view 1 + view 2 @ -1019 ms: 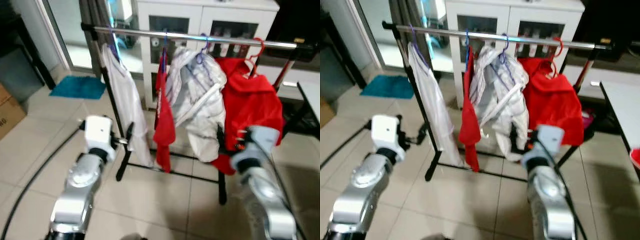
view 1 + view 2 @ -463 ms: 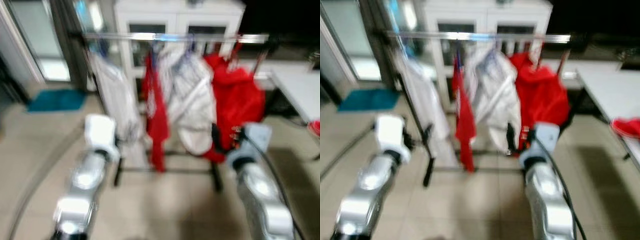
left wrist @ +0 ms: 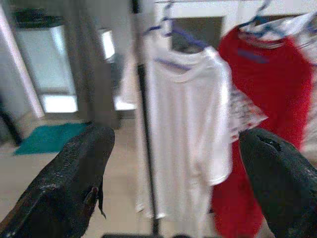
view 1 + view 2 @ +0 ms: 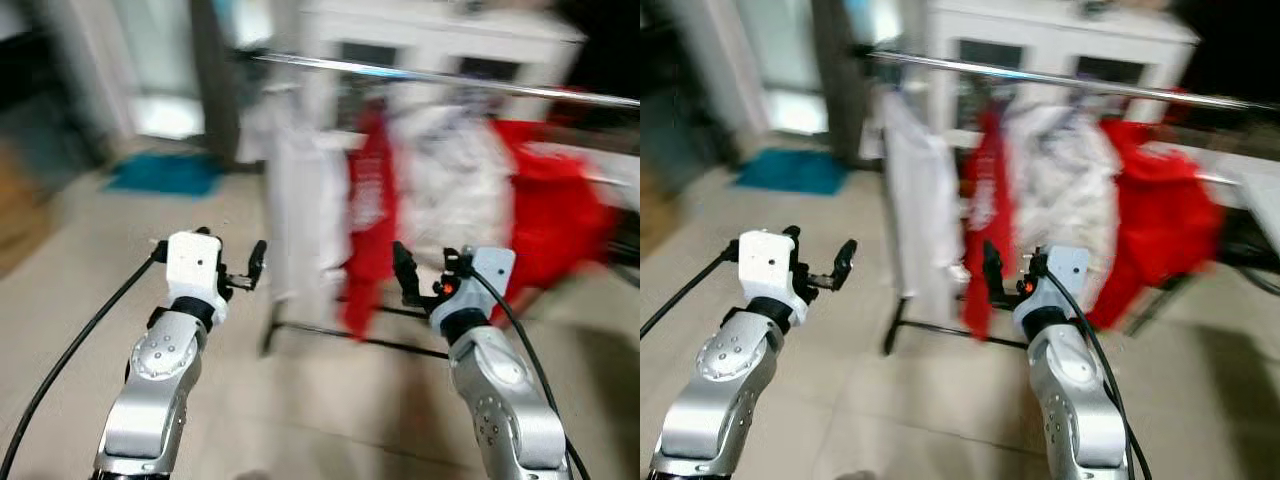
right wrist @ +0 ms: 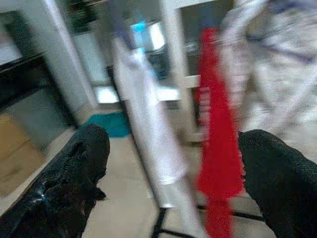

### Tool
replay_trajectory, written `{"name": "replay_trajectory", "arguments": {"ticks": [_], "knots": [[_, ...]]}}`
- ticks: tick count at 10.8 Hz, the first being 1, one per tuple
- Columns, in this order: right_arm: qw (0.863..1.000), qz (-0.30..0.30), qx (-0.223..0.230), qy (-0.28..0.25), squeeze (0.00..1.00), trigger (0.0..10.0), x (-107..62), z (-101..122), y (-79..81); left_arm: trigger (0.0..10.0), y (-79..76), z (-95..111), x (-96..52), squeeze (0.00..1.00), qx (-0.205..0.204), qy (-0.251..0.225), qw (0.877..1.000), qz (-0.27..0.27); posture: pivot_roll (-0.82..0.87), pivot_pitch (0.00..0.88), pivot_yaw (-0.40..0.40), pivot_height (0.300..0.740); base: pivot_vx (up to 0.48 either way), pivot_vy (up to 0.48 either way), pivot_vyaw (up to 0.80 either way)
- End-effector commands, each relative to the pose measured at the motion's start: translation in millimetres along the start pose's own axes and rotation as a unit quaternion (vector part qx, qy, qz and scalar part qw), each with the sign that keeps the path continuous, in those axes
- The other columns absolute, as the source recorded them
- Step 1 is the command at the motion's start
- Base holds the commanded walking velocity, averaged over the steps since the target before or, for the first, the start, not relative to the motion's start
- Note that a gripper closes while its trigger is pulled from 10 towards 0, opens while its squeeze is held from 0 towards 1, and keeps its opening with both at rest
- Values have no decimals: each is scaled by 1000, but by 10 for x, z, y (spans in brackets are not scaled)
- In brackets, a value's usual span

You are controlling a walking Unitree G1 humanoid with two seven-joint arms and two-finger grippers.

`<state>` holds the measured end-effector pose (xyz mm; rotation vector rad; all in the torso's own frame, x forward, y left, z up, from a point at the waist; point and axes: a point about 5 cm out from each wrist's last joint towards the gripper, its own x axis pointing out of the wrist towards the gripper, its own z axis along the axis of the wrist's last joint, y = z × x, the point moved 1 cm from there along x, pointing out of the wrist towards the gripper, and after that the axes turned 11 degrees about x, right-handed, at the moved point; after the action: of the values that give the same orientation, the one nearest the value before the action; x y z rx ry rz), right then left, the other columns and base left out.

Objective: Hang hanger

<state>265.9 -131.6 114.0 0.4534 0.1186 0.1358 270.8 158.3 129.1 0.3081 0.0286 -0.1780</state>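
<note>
A clothes rack with a silver rail [image 4: 450, 78] stands ahead, blurred. On hangers along it hang a white shirt [image 4: 300, 215], a narrow red garment [image 4: 368, 215], a white patterned garment [image 4: 450, 190] and a red top [image 4: 555, 225]. A purple hanger [image 3: 178, 37] carries the white shirt. My left gripper [image 3: 176, 144] is raised before the rack's left end, open and empty. My right gripper [image 5: 173, 144] is held up in front of the red garment, also open and empty. Both are short of the clothes.
A teal mat [image 4: 165, 172] lies on the tiled floor to the left of the rack. A white cabinet [image 4: 440, 35] stands behind the rail. A black cable [image 4: 70, 360] trails from my left arm. The rack's black base bar [image 4: 350, 338] crosses the floor.
The whole picture has swung, so the rack now sits further right and looks blurred: the camera moved. Both arms stay raised with their fingers open.
</note>
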Motion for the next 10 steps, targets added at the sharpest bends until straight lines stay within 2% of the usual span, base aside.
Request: {"name": "replay_trajectory", "arguments": {"ticks": [1,2,3,4,7,8,10], "knots": [[1000,4,-5,-5,0,10000,15,52,9,10000,2,13,-1,0,15,2,1000,-6,-10,0,6,740,375,0,800],[1000,-8,-10,-16,0,10000,21,95,-30,10000,7,3,14,0,20,8,1000,-5,-8,0,16,740,371,0,800],[998,-41,-10,-38,0,10000,71,174,-113,10000,12,17,45,0,17,7,1000,-13,-17,0,34,740,345,0,0],[998,-48,-14,-48,0,10000,93,218,-121,10000,28,39,70,0,13,0,1000,-21,-33,0,47,740,345,0,0],[997,-34,-28,-65,0,10000,150,302,-47,10000,98,68,102,0,12,-8,1000,-24,-38,0,57,740,371,0,0],[997,-29,-12,-72,0,10000,138,352,-35,10000,109,80,121,0,12,-10,1000,-23,-40,0,50,740,375,0,0],[997,-21,-11,-71,0,10000,158,395,-19,10000,87,102,145,0,16,-16,999,-29,-37,0,27,740,368,0,0]]}}
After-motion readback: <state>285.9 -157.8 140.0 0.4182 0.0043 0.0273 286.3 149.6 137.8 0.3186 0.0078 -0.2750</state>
